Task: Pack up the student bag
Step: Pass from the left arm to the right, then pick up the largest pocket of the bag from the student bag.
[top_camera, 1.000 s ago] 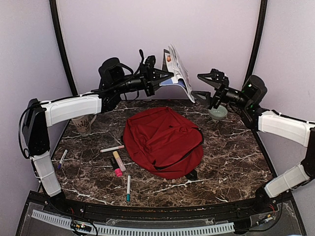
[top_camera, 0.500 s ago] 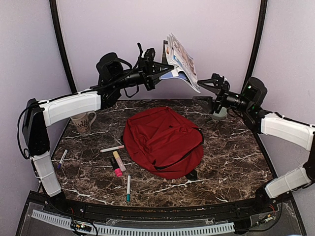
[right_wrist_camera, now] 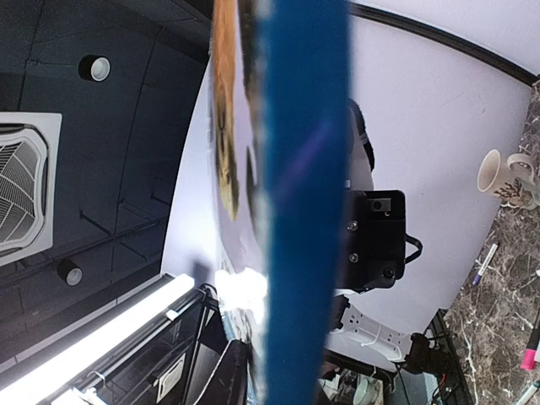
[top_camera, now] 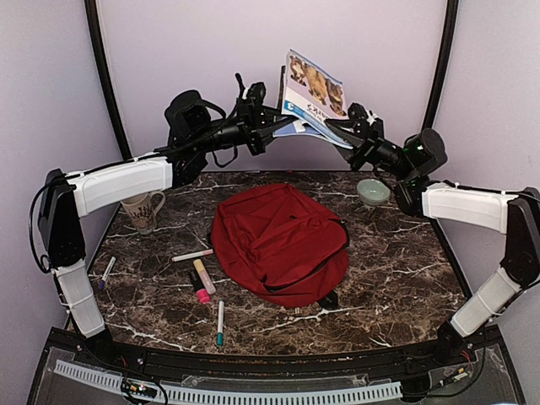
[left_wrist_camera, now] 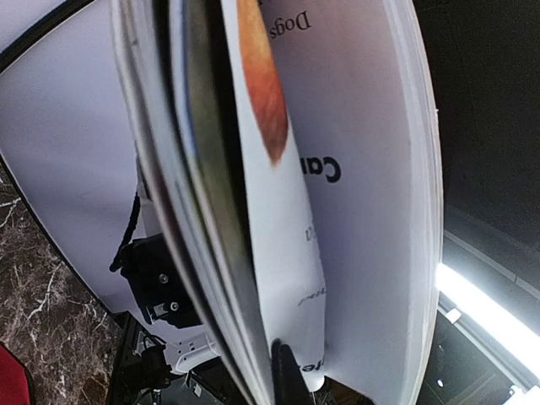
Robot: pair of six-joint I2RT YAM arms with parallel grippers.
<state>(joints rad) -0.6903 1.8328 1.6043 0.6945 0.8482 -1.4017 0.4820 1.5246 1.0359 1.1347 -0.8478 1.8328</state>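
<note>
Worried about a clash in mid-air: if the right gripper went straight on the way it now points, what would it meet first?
The booklet, right at the tips of the right gripper; beyond, probably the left gripper holding it.

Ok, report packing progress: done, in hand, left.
Done: nothing visibly packed; the student bag lies flat on the table. In hand: the magazine is up above it, left pincer shut on it, right pincer at its lower edge, grip unclear. Left: getting it and the markers beside the bag inside.

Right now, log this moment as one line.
stage: booklet held aloft | left gripper: shut on booklet | right gripper: at booklet's lower corner, grip unclear | student bag: untouched below
</note>
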